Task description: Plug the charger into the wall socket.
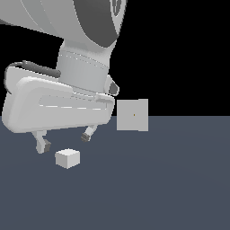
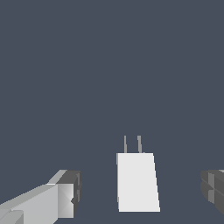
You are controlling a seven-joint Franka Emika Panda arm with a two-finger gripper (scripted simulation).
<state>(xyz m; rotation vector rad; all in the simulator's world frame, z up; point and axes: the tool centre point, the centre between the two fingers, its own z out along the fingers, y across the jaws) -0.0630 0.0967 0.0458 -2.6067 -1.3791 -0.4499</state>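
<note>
The charger (image 1: pixel 68 158) is a small white block lying on the dark floor. In the wrist view the charger (image 2: pixel 137 181) shows two thin prongs at one end. My gripper (image 1: pixel 66 141) is open and hangs just above and behind the charger, apart from it. In the wrist view my gripper (image 2: pixel 142 192) has one fingertip (image 2: pixel 69 192) on each side of the charger, with gaps on both sides. The wall socket (image 1: pixel 132 115) is an upright light-grey square panel with a tiny centre dot, standing to the exterior view's right of the gripper.
The dark grey floor (image 1: pixel 170 179) stretches all around the charger and socket. The arm's large white wrist body (image 1: pixel 58 105) fills the upper left of the exterior view.
</note>
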